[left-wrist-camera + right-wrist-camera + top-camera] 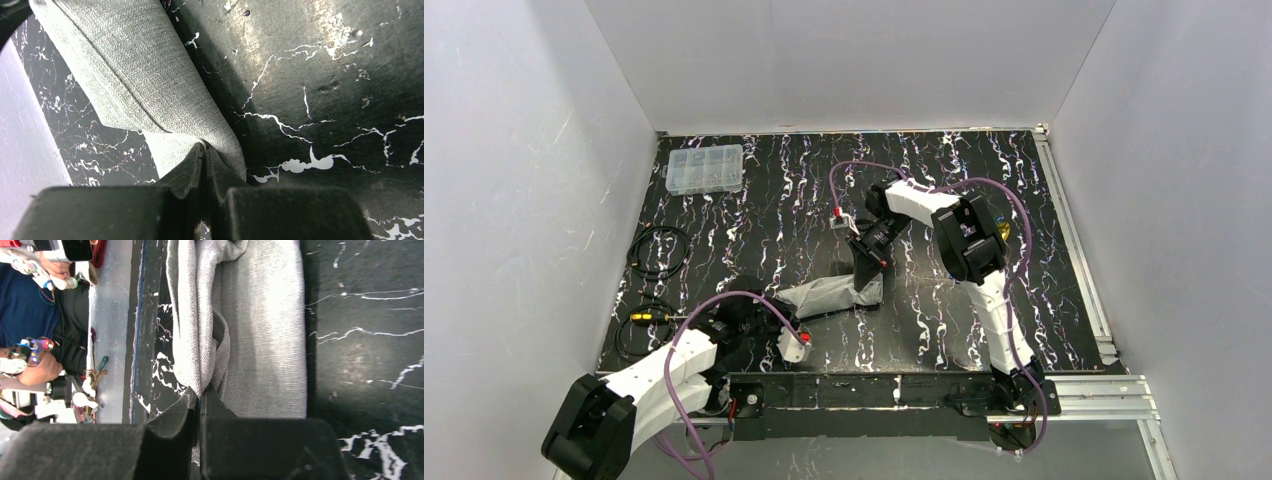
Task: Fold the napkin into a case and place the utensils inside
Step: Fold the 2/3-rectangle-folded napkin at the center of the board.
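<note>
The light-grey napkin (pixel 829 294) lies folded into a narrow band on the black marbled table, between the two arms. My left gripper (pixel 774 306) is shut on its left end; in the left wrist view the cloth (pixel 145 75) runs up and away from the closed tips (pixel 205 150). My right gripper (pixel 871 285) is shut on the right end; in the right wrist view the bunched cloth (pixel 260 330) is pinched at the tips (pixel 200 392). No utensils show in any view.
A clear plastic compartment box (pixel 705 168) stands at the back left. Coiled black cables (pixel 659 250) lie along the left side, with a yellow-handled screwdriver on one (pixel 640 316) near the left arm. Aluminium rails (pixel 1079 250) edge the table on the right.
</note>
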Robot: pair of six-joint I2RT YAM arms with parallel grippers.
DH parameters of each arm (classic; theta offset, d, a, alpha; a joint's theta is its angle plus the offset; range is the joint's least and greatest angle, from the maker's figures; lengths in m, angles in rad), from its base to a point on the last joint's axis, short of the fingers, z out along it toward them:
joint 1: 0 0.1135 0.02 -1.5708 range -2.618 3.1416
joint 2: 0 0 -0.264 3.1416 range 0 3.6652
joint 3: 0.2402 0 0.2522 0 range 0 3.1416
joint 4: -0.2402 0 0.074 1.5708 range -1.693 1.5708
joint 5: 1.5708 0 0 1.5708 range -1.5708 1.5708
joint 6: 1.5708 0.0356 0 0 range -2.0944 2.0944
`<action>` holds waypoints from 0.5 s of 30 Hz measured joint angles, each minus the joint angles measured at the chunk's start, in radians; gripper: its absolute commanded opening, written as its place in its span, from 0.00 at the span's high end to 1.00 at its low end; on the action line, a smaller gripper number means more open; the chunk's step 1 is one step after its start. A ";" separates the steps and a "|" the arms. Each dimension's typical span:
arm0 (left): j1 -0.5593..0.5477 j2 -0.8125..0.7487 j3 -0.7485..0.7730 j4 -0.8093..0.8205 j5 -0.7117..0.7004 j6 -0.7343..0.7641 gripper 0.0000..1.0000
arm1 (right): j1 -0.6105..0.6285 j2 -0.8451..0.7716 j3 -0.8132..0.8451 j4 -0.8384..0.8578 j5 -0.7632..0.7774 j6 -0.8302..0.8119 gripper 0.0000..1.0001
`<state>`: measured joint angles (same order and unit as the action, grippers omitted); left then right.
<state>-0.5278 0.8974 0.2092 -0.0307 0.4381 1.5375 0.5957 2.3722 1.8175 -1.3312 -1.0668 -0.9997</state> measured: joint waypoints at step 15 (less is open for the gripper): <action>0.000 -0.060 -0.001 0.008 -0.011 -0.063 0.57 | -0.042 0.121 0.005 0.089 -0.018 0.303 0.95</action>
<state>-0.5278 0.8375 0.2081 -0.0227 0.4271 1.4742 0.5541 2.4935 1.8225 -1.2419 -1.0851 -0.6968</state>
